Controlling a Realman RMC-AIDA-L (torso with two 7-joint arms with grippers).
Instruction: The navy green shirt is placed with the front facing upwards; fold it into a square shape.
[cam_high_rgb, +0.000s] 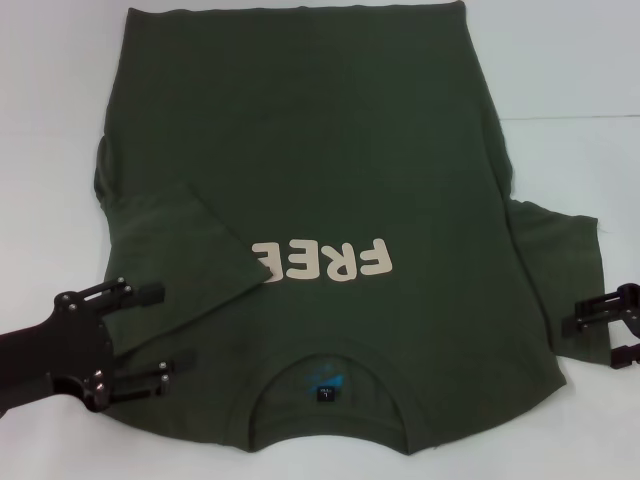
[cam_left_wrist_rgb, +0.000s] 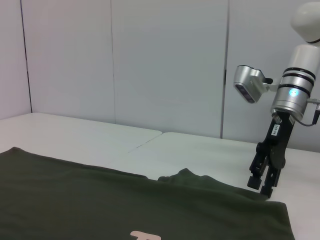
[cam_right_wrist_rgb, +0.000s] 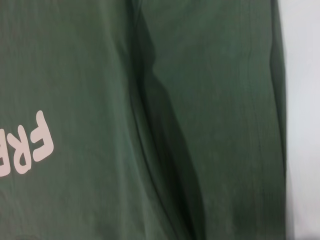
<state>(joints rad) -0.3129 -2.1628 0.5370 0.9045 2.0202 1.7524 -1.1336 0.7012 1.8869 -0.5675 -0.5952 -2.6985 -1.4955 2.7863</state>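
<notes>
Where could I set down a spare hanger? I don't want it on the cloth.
Bare white table lies beyond the navy green shirt on the robot's right, above the spread sleeve. Another bare patch sits at the far left corner. Crowded: the left claw over the folded-in sleeve, the right claw by the right sleeve.

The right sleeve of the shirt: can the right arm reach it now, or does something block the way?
Probably yes. The right pincer is beside the right sleeve of the navy green shirt, at its outer edge, and nothing lies between them. The sleeve is spread flat on the white table.
</notes>
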